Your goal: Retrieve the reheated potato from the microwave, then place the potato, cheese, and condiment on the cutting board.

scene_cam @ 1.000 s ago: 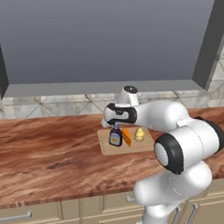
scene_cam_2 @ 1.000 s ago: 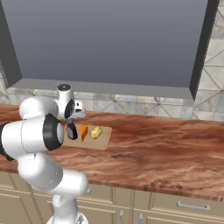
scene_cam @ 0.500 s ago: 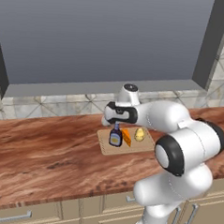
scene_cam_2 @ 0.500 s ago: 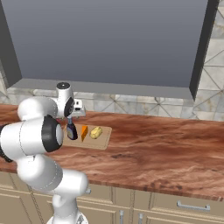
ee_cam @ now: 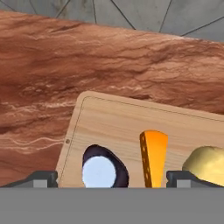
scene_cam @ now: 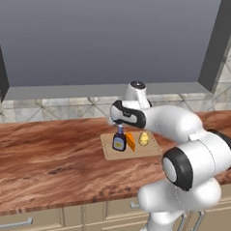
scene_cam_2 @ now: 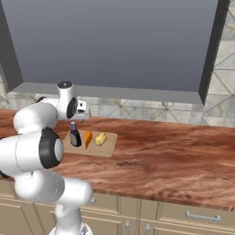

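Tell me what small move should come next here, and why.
Probably lift the gripper straight up and clear. Its jaws stand wide open above the condiment, which stands upright on the cutting board beside the cheese and the potato. All three appear placed, so nothing seems left to grasp; a vertical retreat looks least likely to knock the bottle.

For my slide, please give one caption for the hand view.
Open gripper above the condiment, cheese and potato on the cutting board.
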